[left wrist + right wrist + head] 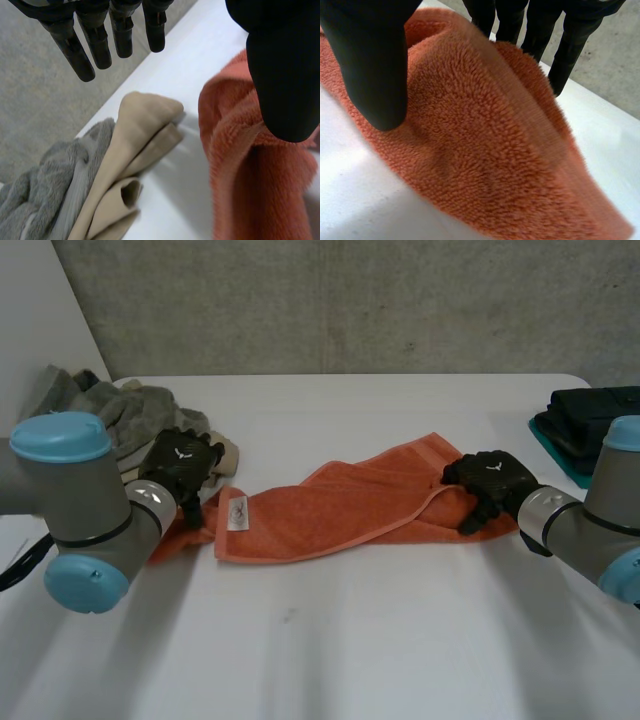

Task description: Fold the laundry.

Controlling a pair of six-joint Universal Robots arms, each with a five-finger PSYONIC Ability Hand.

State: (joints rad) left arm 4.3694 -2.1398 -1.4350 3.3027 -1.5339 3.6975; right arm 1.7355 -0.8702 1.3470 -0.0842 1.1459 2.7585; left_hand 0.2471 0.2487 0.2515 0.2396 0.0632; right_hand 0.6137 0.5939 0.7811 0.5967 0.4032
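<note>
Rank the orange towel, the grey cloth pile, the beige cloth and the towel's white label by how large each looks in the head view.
1. orange towel
2. grey cloth pile, clearly smaller
3-4. beige cloth and white label: both small patches, too alike to rank; the beige cloth is partly hidden.

Left hand (97,45), fingers straight and apart from the thumb, right hand (375,65) pinching orange towel (485,150) between thumb and fingers, forearms angled inward

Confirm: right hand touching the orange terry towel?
Touching. Right wrist view: the right hand pinches a raised fold of the orange terry towel between thumb and fingers.
</note>
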